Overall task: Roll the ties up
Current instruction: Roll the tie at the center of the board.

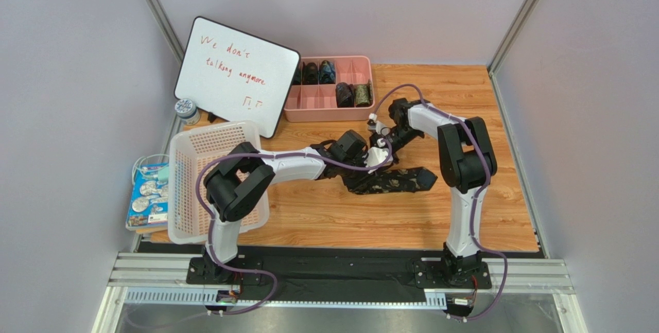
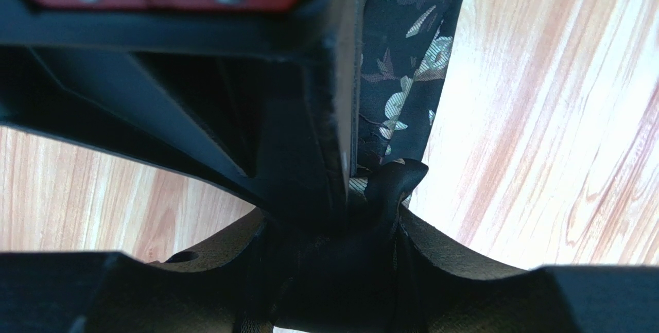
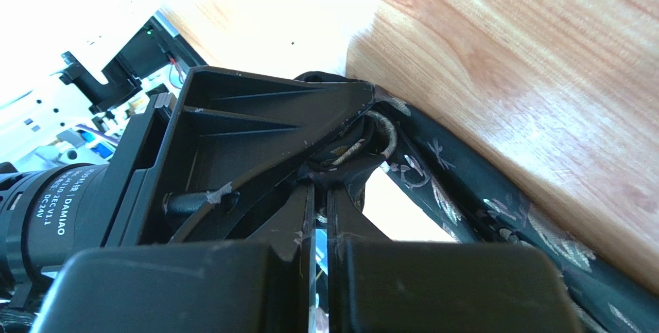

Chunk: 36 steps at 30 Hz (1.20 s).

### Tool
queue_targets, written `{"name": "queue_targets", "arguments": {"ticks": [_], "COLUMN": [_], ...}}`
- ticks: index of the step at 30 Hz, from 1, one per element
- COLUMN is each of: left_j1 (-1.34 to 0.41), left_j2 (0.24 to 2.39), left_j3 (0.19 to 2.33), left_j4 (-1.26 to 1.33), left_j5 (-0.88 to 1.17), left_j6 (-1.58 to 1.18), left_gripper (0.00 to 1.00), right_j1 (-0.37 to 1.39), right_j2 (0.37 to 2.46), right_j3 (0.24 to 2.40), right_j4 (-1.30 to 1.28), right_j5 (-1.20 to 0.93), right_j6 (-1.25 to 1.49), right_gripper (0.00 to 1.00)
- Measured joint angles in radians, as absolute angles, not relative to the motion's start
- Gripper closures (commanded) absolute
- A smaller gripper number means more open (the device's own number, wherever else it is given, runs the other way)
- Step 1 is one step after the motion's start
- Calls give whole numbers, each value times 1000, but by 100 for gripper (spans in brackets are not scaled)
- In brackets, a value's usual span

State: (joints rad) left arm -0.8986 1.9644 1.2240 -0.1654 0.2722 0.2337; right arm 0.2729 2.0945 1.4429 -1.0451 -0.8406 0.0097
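A black tie (image 1: 394, 182) with an olive leaf pattern lies crumpled at the middle of the wooden table (image 1: 325, 217). My left gripper (image 1: 362, 165) reaches in from the left and is shut on a bunch of the tie's dark cloth (image 2: 379, 194); the patterned strip (image 2: 402, 63) runs away from the jaws. My right gripper (image 1: 377, 160) comes down from behind, right beside the left one. Its jaws are shut on a fold of the same tie (image 3: 495, 209) at their tips, right gripper (image 3: 322, 186). Rolled ties (image 1: 345, 94) sit in a pink tray (image 1: 329, 106).
A whiteboard (image 1: 236, 74) with red writing leans at the back left. A white mesh basket (image 1: 203, 186) stands by the left arm's base, with a blue packet (image 1: 149, 194) beside it. A small round tin (image 1: 186, 107) sits near the whiteboard. Grey walls enclose three sides.
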Motion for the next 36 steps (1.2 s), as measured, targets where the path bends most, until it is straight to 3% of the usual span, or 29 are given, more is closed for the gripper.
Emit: {"name": "queue_targets", "arguments": {"ticks": [1, 4, 5, 7, 36], "left_j1": [-899, -901, -901, -901, -900], "left_j2": [1964, 1964, 1964, 1964, 1964], "left_j3": [1224, 1224, 1224, 1224, 1223], "left_j4": [-164, -162, -160, -158, -155], "left_j5": [265, 250, 248, 247, 260], "left_j6": [222, 200, 195, 184, 177], "left_gripper": [72, 73, 73, 74, 73], "right_j1": [274, 271, 266, 252, 186], "right_j2": [2094, 2093, 2092, 2092, 2017], "right_j3": [1444, 1433, 1427, 1415, 1306], "right_j4": [-1045, -1038, -1034, -1024, -910], "right_j5": [-839, -847, -852, -865, -944], "right_j6": [6, 3, 2, 2, 90], "right_gripper": [100, 80, 69, 59, 60]}}
